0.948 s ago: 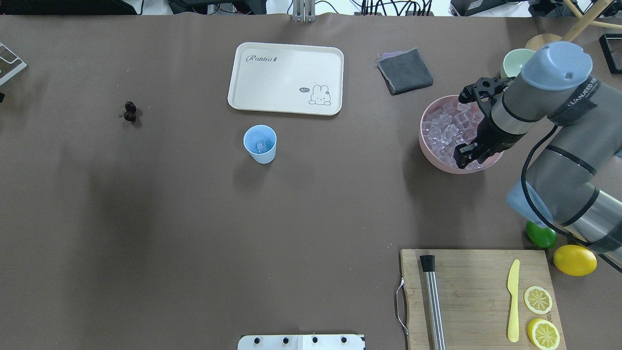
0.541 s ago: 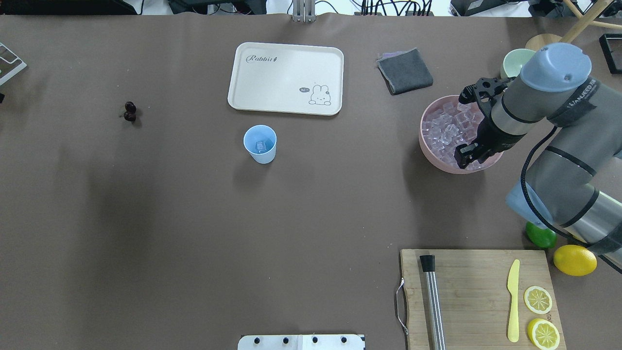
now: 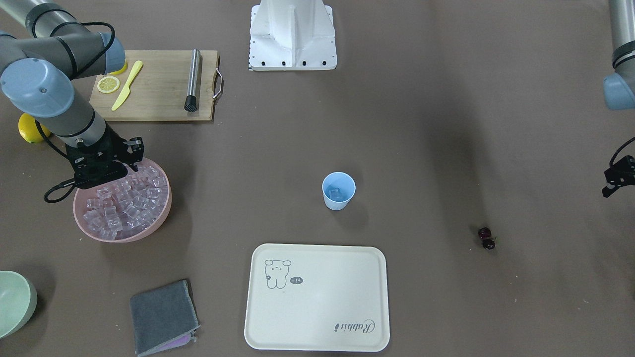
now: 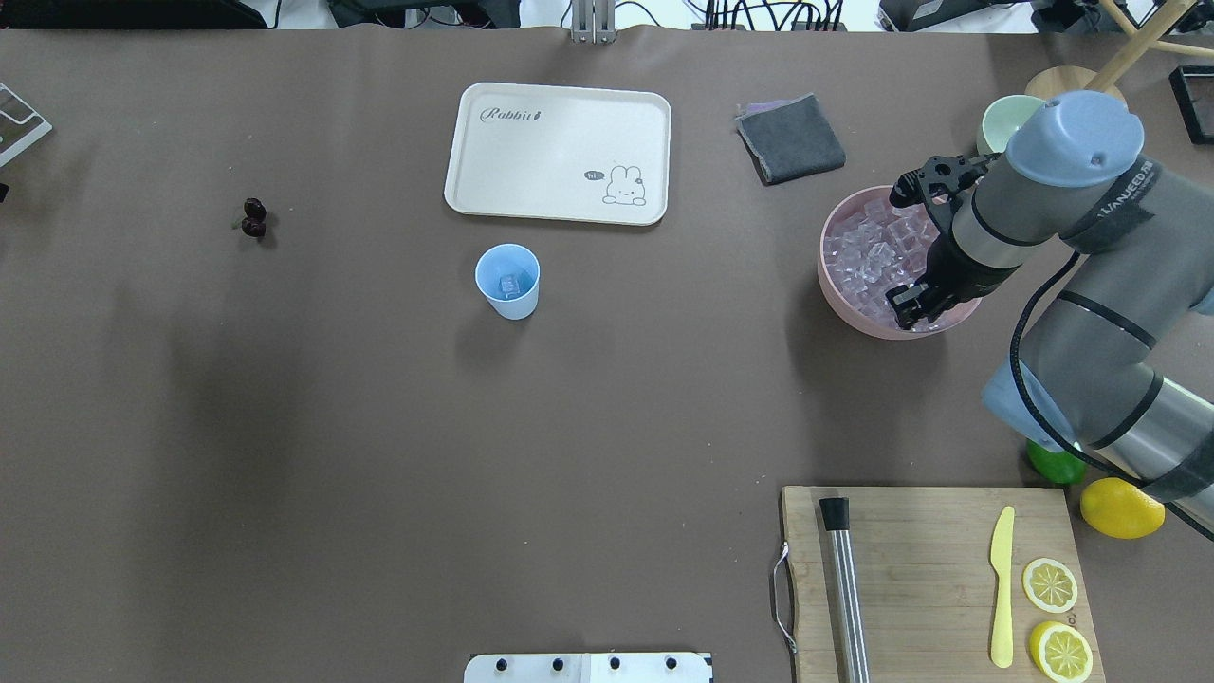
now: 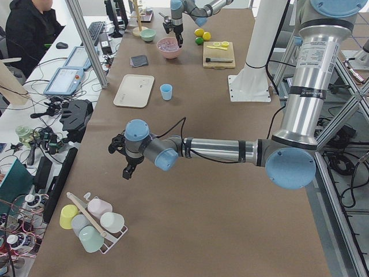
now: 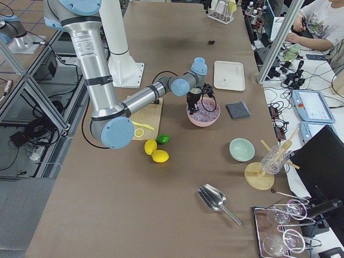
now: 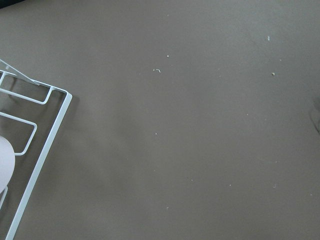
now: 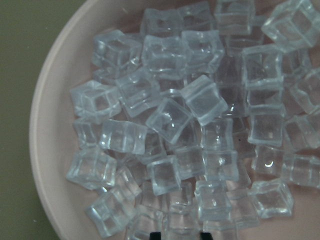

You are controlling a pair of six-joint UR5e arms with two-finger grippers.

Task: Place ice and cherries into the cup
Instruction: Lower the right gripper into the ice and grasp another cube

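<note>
The matte brown tabletop carried a smooth round pink bowl at its right, heaped with clear, glassy ice. More than the wrist view showed the right gripper, its jaws parted just above the cubes. One cube was seen in the tapered light-blue plastic cup near the middle. The state of the left gripper's jaws could not be told. The glossy dark cherries lay far left.

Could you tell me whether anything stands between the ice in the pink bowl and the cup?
Nothing visible does: only bare table lies between ice and cup; the tray sits off that line.
</note>
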